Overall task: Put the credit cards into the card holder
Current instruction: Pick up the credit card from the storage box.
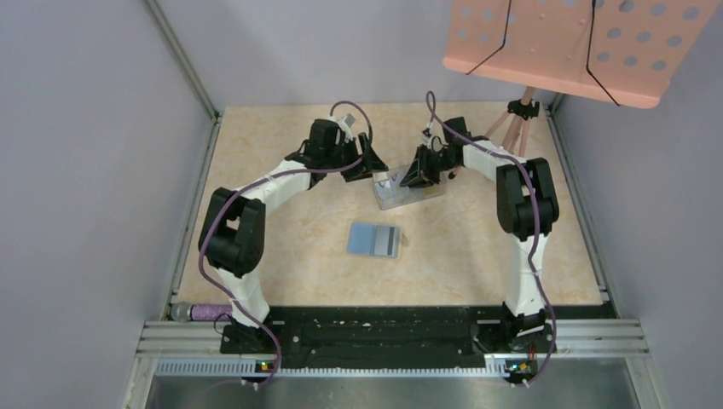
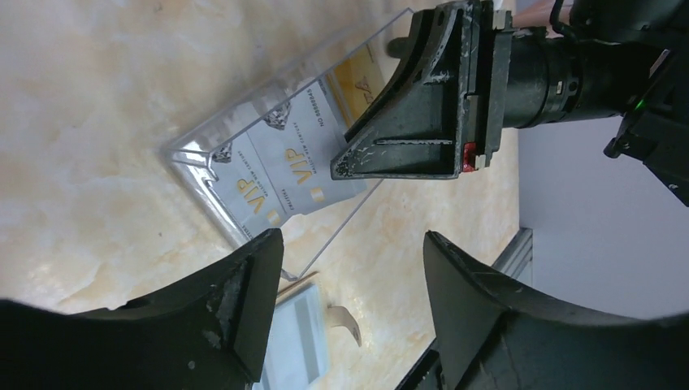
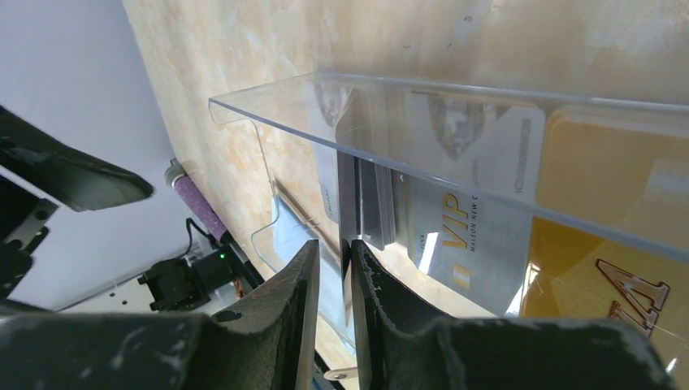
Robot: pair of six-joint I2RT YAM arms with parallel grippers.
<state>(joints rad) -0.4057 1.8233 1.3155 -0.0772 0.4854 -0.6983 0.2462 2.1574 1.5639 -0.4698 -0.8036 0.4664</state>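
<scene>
Silver card (image 3: 348, 199) edge-on between right pincer (image 3: 334, 246) tips, perhaps gripped.

The box (image 1: 409, 197) with the credit cards (image 2: 276, 175) in it sits on the worktop (image 1: 256, 136), far of the middle. My left gripper (image 1: 368, 170) is at its left end and my right gripper (image 1: 415, 177) at its right. The card holder (image 1: 374, 239) lies nearer, apart from the box.

**Open left end effector over a clear tray of cards**

The left end effector (image 2: 351, 244) fills the foreground, its dark fingers (image 2: 244, 301) spread with nothing between them. Beyond them a clear tray (image 2: 268, 77) lies on the marbled surface (image 2: 97, 122), holding silvery credit cards (image 2: 276, 175) and a yellow-orange one (image 2: 361, 73). The right end effector (image 2: 357, 158) reaches over the tray. The card holder (image 2: 296, 341) shows its blue-grey lining at the bottom edge.
</scene>
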